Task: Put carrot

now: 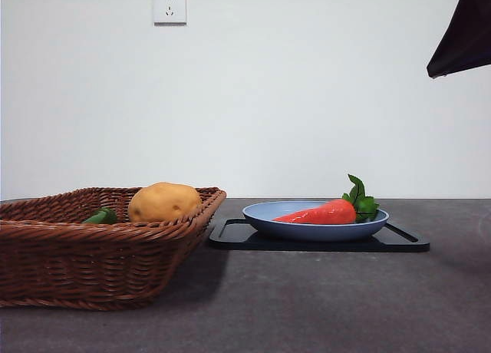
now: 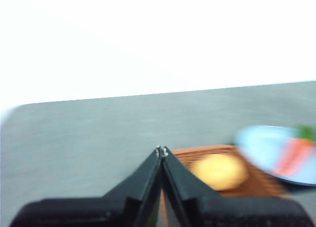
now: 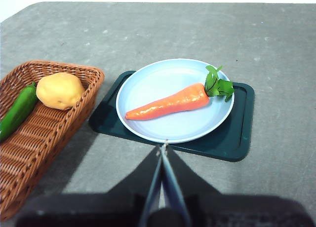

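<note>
In the front view, the carrot (image 1: 321, 212) is seen lying in a pale blue plate (image 1: 307, 229) that is set on a black tray (image 1: 238, 236) on the grey table (image 1: 307, 307). To the side, a potato (image 1: 163, 201) and a green vegetable (image 1: 101, 216) are held in a brown wicker basket (image 1: 92, 261). A white wall socket (image 1: 169, 6) is mounted high on the wall; no writing on it can be read. A dark arm tip (image 1: 464, 34) is shown at a top corner.

In the left wrist view, which is blurred, the left gripper (image 2: 161, 151) is shown with jaws pressed together, holding nothing, with the basket some way ahead.

In the right wrist view, the right gripper (image 3: 163, 147) is shown with jaws closed and empty, well above the table, apart from the carrot.
</note>
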